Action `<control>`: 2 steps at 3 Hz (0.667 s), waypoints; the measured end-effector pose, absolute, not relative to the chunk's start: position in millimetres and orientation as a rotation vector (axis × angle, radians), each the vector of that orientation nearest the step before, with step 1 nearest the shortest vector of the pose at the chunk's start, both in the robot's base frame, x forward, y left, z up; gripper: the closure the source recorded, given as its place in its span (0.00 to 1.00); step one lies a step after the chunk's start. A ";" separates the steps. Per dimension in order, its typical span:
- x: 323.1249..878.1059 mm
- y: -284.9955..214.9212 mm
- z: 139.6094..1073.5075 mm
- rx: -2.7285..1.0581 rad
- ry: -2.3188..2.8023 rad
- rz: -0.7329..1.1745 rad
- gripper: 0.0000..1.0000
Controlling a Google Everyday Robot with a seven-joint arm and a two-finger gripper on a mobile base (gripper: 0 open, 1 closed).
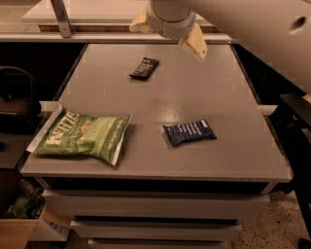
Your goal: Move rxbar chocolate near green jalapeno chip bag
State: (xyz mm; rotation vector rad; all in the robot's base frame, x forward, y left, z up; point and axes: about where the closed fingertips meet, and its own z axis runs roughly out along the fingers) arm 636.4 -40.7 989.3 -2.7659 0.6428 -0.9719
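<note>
— Standing by the grey counter (204, 92), what are you seeing around it?

— It is sitting on pale drawers (146, 206), with a speckled floor (272, 226) showing at the right and a cardboard box (19, 228) sitting low at the left. A light shelf (97, 9) is running along behind it.

— And what is lying on top?

— I am counting three packets, one of each. The rxbar chocolate (144, 68) is lying flat toward the far side. The green jalapeno chip bag (82, 136) is lying at the near left corner, well apart from the bar. A dark blue packet (188, 132) is lying near the front, right of the bag.

— And the robot?

— Its one hand (167, 34) is hovering over the far edge, just beyond the bar, its two tan fingers (194, 44) spreading wide and gripping nothing.
</note>
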 end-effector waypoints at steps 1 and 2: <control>663.3 -26.0 974.2 -2.829 0.607 -0.942 0.00; 686.1 -12.3 956.9 -2.855 0.613 -0.894 0.00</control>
